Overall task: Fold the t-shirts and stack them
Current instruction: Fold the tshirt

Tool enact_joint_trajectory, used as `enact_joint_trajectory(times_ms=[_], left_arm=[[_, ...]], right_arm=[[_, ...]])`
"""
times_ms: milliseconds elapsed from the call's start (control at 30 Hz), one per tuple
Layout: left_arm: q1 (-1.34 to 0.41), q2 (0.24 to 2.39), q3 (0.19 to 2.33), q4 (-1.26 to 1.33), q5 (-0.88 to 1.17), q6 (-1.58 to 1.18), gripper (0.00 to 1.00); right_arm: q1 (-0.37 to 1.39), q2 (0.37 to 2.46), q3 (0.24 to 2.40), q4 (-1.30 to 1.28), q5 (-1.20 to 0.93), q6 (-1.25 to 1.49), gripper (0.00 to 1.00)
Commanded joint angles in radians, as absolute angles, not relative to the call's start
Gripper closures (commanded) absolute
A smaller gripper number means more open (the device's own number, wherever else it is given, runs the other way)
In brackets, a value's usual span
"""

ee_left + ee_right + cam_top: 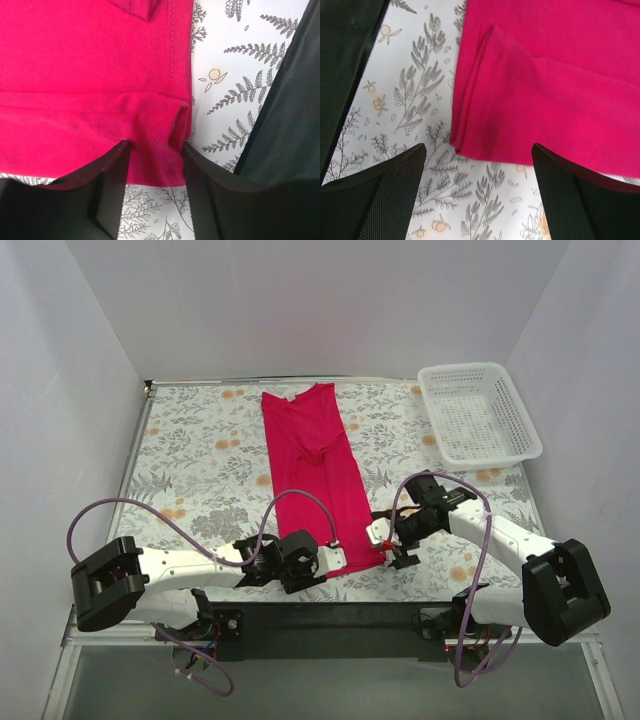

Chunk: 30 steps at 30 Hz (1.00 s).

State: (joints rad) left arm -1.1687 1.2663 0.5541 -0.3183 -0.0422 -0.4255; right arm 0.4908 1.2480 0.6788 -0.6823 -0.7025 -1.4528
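Gripping the near hem looks like the step in hand: the left fingers point(210, 195) are closing on a bunched corner of the shirt point(312, 475), which lies as a long strip on the desk point(200, 450). The right fingers point(385, 200) gape wide around the other corner. Next, I judge, they must close before both lift.

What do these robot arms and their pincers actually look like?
The left arm and right arm are white tubes with chunky black joint housings, each trailed by a looping lilac cable. The left gripper and right gripper have black, wedge-shaped fingers, finely mesh-textured on the right.
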Motion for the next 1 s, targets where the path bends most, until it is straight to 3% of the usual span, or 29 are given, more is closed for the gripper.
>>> enact_joint_trajectory(times_ms=[0, 167, 367, 567, 633, 767, 833, 967], left_arm=[[-1.173, 1.263, 0.511, -0.305, -0.048, -0.400, 0.59], [-1.175, 1.226, 0.483, -0.284, -0.029, -0.394, 0.69], [-1.180, 1.212, 0.472, -0.272, -0.005, -0.393, 0.75], [-1.183, 1.221, 0.469, -0.249, 0.040, -0.397, 0.83], [-1.183, 1.212, 0.463, -0.245, 0.051, -0.394, 0.88], [-1.183, 1.143, 0.439, -0.227, 0.080, -0.374, 1.00], [-1.183, 1.085, 0.430, -0.224, 0.092, -0.354, 1.00], [-1.146, 0.990, 0.429, -0.248, 0.147, -0.310, 1.00]], right_arm=[[0.541, 1.285, 0.693, -0.660, -0.709, -1.459, 0.23], [0.604, 1.354, 0.677, -0.566, -0.654, -1.390, 0.29], [0.653, 1.351, 0.614, -0.503, -0.592, -1.353, 0.37], [0.664, 1.361, 0.578, -0.453, -0.548, -1.321, 0.57], [0.664, 1.368, 0.578, -0.445, -0.545, -1.310, 0.71], [0.664, 1.362, 0.594, -0.433, -0.551, -1.289, 0.84], [0.663, 1.358, 0.623, -0.434, -0.558, -1.264, 0.99], [0.658, 1.354, 0.705, -0.506, -0.601, -1.259, 0.99]])
